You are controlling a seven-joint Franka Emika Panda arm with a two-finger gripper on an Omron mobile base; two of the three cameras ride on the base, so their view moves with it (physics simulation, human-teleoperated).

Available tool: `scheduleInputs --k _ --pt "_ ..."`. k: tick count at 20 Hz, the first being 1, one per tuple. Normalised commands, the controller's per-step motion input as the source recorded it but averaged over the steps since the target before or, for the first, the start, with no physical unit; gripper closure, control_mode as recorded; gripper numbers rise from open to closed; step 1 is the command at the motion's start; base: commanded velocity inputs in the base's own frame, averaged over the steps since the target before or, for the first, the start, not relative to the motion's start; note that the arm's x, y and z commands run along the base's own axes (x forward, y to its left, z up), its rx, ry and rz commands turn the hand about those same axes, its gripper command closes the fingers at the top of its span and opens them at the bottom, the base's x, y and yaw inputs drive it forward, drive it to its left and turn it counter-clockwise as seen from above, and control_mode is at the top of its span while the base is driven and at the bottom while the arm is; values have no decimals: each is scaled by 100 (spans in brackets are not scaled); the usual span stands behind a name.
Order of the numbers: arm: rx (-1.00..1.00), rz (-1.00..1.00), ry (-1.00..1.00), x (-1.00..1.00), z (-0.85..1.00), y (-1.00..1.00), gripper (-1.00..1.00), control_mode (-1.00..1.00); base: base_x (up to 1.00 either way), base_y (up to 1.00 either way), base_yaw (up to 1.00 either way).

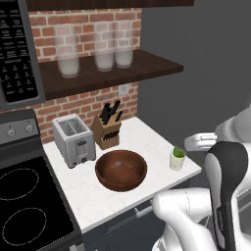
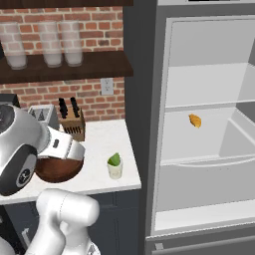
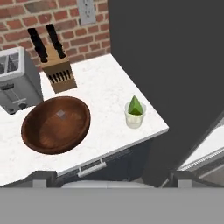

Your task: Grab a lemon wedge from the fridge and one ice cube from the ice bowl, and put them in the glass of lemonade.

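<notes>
A garnish sits point-up in the glass of lemonade (image 3: 134, 117), its green tip rising above the rim. The glass stands on the white worktop (image 3: 105, 92) near the front right corner, close to the fridge (image 2: 199, 124). Left of the glass, well apart from it, lies the ice bowl (image 3: 56, 124), and the ice cube (image 3: 61, 114) rests on the bowl's floor near its middle. Behind the bowl a toaster (image 1: 73, 139) stands to the left, with a knife block (image 1: 107, 128) just beside it against the brick wall. On the shelf above stand three frosted jars (image 1: 67, 58). The fridge door is open in the right base view, showing pale shelves, and the small orange-yellow lemon wedge lies on the middle shelf. The tool (image 3: 112, 177) hangs above the worktop's front edge, its two dark tips spread wide apart at the bottom of the hand view, holding nothing.
</notes>
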Motion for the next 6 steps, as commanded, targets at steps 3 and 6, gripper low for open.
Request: scheduleInputs --k 3,6 --pt "3 0 -24 0 50 6 -100 -100 0 0 0" --pt "1 0 -18 0 44 14 -100 -100 0 0 0"
